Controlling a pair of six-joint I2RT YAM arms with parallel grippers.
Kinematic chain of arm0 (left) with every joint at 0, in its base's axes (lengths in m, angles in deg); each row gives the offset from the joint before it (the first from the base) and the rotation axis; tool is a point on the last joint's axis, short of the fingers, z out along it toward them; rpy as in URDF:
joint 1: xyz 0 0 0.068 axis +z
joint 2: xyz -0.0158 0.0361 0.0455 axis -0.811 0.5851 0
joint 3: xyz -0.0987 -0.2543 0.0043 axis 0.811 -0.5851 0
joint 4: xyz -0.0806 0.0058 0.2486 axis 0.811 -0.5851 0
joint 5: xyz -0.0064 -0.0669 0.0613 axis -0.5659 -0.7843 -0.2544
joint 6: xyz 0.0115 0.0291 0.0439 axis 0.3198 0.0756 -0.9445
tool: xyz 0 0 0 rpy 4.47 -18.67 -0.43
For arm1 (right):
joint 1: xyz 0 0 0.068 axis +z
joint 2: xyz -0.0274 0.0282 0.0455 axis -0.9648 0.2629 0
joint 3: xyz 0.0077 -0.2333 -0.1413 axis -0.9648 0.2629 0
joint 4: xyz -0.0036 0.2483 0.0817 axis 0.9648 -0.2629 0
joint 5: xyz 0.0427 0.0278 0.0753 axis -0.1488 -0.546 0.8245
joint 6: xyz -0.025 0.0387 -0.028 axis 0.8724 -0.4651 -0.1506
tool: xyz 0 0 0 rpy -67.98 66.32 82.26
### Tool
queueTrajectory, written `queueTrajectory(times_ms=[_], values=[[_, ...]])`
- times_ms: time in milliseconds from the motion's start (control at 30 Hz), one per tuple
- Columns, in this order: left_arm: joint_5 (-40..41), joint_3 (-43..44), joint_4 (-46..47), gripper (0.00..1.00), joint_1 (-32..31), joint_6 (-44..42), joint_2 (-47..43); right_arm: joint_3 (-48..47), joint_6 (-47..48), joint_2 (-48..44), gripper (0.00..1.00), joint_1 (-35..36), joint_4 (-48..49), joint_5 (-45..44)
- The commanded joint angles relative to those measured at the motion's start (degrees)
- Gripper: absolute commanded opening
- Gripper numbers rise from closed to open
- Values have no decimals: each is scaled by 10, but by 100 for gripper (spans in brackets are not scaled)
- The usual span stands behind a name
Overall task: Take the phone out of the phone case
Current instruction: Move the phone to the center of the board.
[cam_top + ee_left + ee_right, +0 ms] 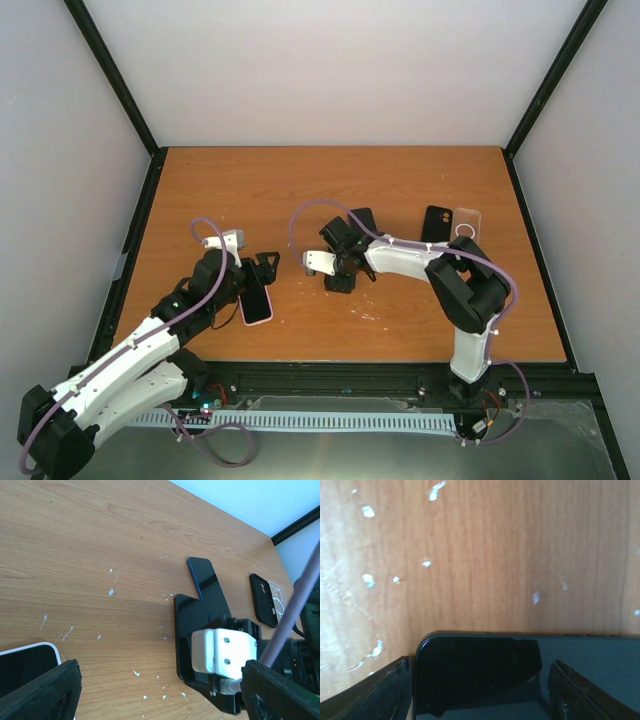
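Note:
A dark phone (205, 582) with a blue edge lies mid-table, one end running into a flat black phone case (186, 640). I cannot tell how far it sits in the case. My right gripper (342, 275) hangs over that end. In the right wrist view a black slab (470, 670) fills the gap between the right gripper's (480, 662) fingers. One finger (385, 692) touches its edge, and whether the jaws press on it is unclear. My left gripper (161, 670) stands open over bare wood.
A white-rimmed phone (257, 303) lies beside my left gripper (258, 275) and shows in the left wrist view's corner (27, 667). A second black case (436, 224) and a clear case (466, 222) lie at the back right. White flecks (111, 592) dot the wooden table (250, 190).

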Motion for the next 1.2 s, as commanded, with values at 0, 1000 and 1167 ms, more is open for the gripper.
queueTrajectory(times_ms=[0, 1000, 1167], values=[[-16, 2, 17, 88, 3, 2, 3, -31, 45, 34, 72, -11, 24, -10], [-69, 81, -228, 99, 3, 157, 103, -98, -70, -156, 83, -67, -149, 203], [-73, 143, -349, 99, 3, 156, 203, -28, -167, -249, 87, -67, -121, 233]])
